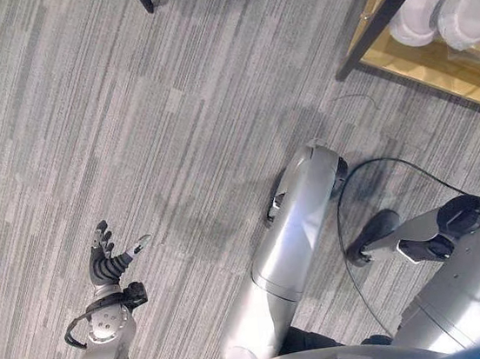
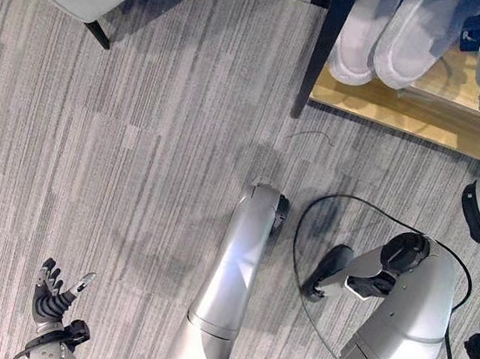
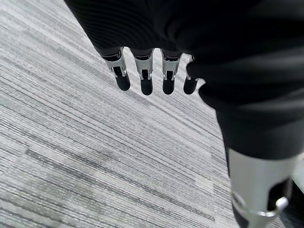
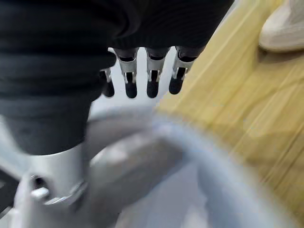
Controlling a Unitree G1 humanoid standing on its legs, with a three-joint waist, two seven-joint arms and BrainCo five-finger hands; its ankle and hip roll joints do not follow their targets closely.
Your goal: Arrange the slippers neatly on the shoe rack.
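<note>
Slippers (image 2: 396, 20) sit on shoe rack (image 2: 388, 104) shelf. Right robot hand (image 4: 142, 76) spread, empty; left robot hand (image 1: 110, 261) too. Nudge pair parallel, gently.

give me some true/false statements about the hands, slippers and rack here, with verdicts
1. Two pale slippers sit side by side on the wooden shelf of the shoe rack. True.
2. The left hand holds a slipper. False: its fingers are straight and it hangs empty over the grey floor.
3. The right hand is over the rack's wooden shelf. True: the right wrist view shows its straight fingers above the shelf edge.
4. A slipper lies on the floor beside the left hand. False: the floor around it is bare.
5. The rack has a dark frame post. True.
</note>
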